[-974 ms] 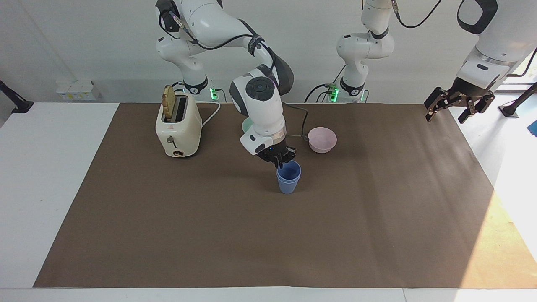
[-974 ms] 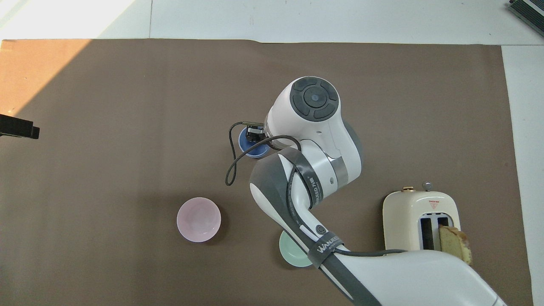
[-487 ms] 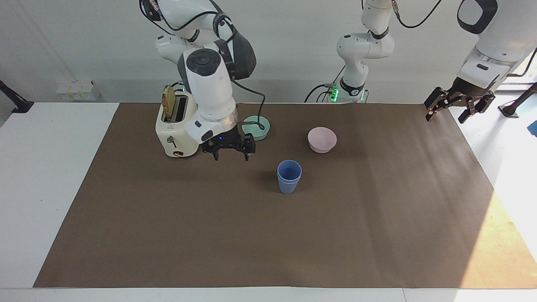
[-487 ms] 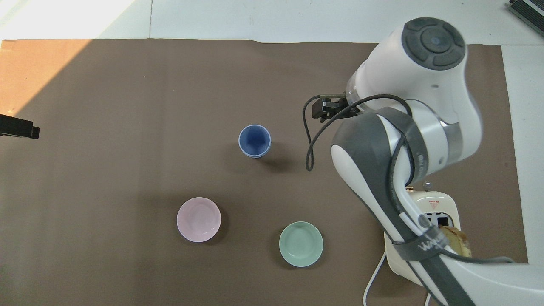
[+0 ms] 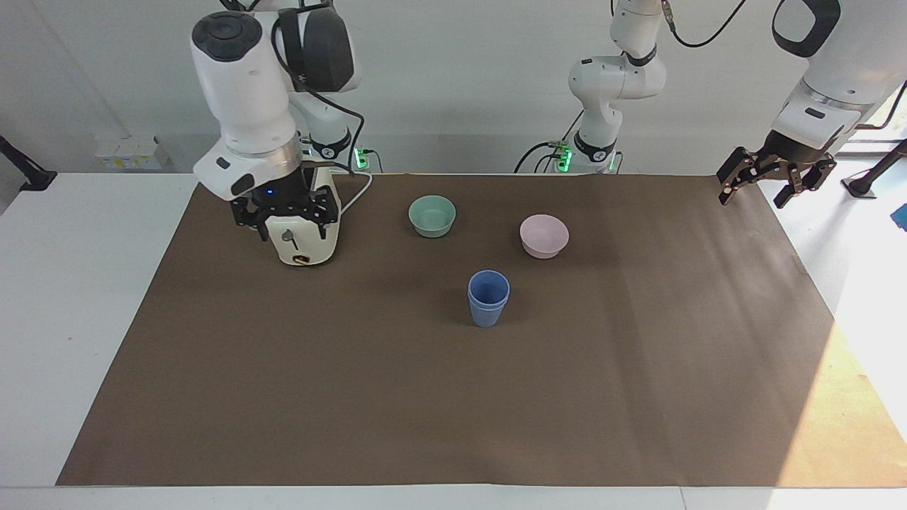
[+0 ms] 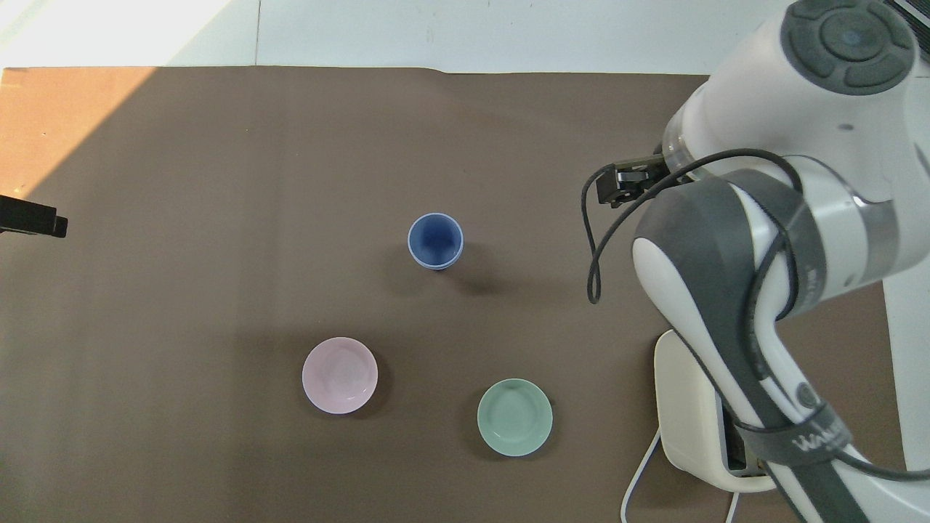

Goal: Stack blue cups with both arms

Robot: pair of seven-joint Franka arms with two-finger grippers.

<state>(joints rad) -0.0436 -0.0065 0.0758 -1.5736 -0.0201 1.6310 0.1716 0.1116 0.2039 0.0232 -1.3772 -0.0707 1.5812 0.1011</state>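
Right gripper (image 5: 287, 216) has left the stack and swung toward the right arm's end of the counter; it now hangs over the bare mat, clear of the cream two-slot toaster (image 5: 306, 244), black fingers (image 5: 262, 228) spread apart, gripping nothing. One second back it was at the rim of the upper cup. The two matte periwinkle-blue tapered cups (image 5: 488, 298) sit nested one inside the other, upright, on the brown paper mat (image 5: 453, 397) near the middle of the counter, untouched; same spot as before. In the overhead view the stack (image 6: 435, 241) reads as a single blue circle with a thin pale rim line.

Small pale-pink round bowl (image 5: 544, 235) stands nearer to the robots than the stack, toward the left arm's end. Small teal-green round bowl (image 5: 432, 215) stands nearer to the robots too, between the pink bowl and the toaster. Both bowls are apart from the cups.

Left gripper (image 5: 769, 185) waits raised over the mat's corner at the left arm's end, fingers spread, nothing in them. Only a dark tip (image 6: 33, 219) of it shows at the overhead view's edge.
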